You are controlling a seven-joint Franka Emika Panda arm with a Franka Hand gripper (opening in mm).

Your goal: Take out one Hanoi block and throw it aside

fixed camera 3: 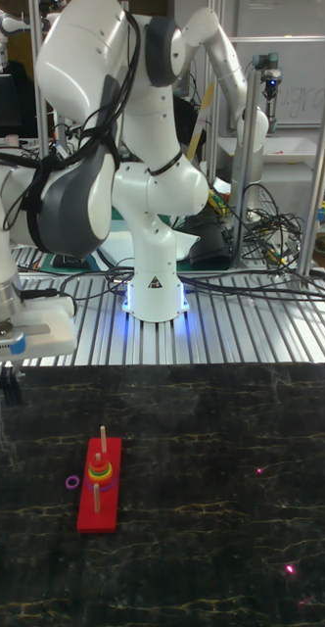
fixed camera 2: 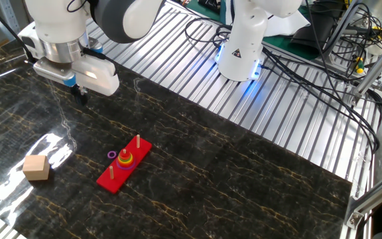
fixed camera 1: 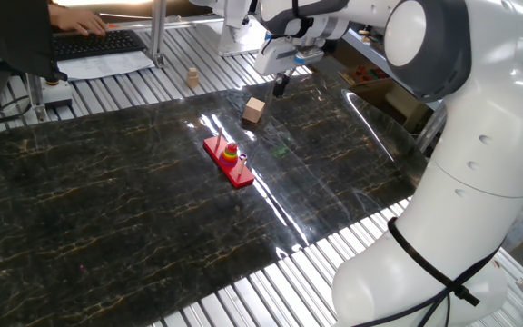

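Ring (fixed camera 2: pixel 112 155) (the Hanoi block) lies on the mat just beside the red base (fixed camera 2: pixel 124 164), already off its peg; gripper (fixed camera 2: pixel 81 95) hangs clenched and empty, well apart.

Tabletop (fixed camera 2: pixel 257 172) black marble pattern with gold-brown veins, white glare streaks. Base (fixed camera 2: pixel 111 178) red, pale wood pegs. Stacked rings (fixed camera 2: pixel 126 159) red, yellow, green, purple. Loose small ring (fixed camera 2: pixel 112 155) purple, on the black surface beside the base. Cube (fixed camera 2: pixel 36 167) tan wood. Robot arm (fixed camera 1: pixel 461 136) white with dark grey joints; end effector (fixed camera 2: pixel 81 95) black fingers. Second robot base (fixed camera 2: pixel 239 52) white with blue glow. Slatted surround (fixed camera 2: pixel 297 119) silver metal.
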